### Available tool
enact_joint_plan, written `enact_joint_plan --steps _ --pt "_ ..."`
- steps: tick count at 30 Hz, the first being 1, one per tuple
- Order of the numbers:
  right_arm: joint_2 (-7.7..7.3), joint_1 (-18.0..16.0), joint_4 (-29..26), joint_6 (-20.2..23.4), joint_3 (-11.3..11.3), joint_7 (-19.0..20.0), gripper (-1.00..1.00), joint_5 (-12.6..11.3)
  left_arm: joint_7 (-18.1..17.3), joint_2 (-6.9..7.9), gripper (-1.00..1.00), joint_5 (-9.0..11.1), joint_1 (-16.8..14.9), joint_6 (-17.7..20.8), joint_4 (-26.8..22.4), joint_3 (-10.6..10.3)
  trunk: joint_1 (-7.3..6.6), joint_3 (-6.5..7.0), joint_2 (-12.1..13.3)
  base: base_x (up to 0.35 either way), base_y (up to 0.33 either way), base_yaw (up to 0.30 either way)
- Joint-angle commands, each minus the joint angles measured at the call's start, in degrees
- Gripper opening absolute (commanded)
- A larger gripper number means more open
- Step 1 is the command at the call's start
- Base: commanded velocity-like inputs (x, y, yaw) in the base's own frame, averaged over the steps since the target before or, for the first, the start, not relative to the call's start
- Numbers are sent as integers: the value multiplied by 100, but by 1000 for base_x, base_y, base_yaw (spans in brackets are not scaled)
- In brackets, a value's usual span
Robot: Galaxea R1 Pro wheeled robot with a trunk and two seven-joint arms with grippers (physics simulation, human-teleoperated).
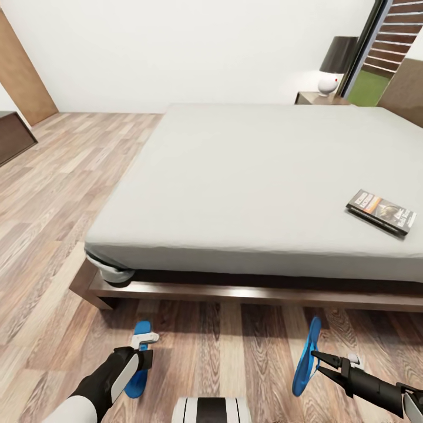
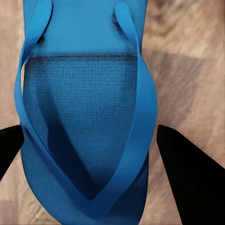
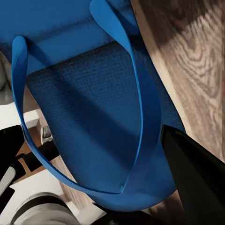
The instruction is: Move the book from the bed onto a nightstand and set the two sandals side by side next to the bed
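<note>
The book (image 1: 382, 212) lies flat on the grey mattress of the bed (image 1: 252, 176), near its right front edge. One blue sandal (image 1: 137, 376) is held off the wood floor in front of the bed. My left gripper (image 1: 144, 348) points down over it, fingers pressed against both edges of the sole (image 2: 89, 131). My right gripper (image 1: 318, 359) is shut on the other sandal (image 1: 305, 358), held off the floor and tilted on its edge; its sole (image 3: 93, 117) sits between the black fingers. A nightstand (image 1: 314, 98) stands by the bed's far right corner.
A lamp (image 1: 336, 64) with a dark shade stands on the nightstand, beside a tall window. A dark dresser (image 1: 12, 136) and a brown door (image 1: 23, 70) are at the far left. My base (image 1: 211, 410) is between the two sandals. Wood floor stretches left of the bed.
</note>
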Motion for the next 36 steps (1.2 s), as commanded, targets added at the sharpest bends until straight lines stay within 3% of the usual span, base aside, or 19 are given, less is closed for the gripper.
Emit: enact_joint_plan --steps 1,25,31,36 --pt "3 -5 -2 59 -43 25 -100 34 50 8 -100 57 -2 19 -11 -46 1 -27 -3 0 0 0" --pt "-6 -5 -8 59 -43 27 -100 34 42 8 -100 57 -2 12 -11 -54 63 -558 -35 0 0 0" --pt "-6 -5 -10 59 -43 25 -100 34 30 8 -100 56 -2 -38 -19 -47 63 -558 -35 0 0 0" --pt "-6 -5 -10 59 -43 25 -100 34 38 14 -100 49 -2 -457 -12 -54 63 -558 -35 0 0 0"
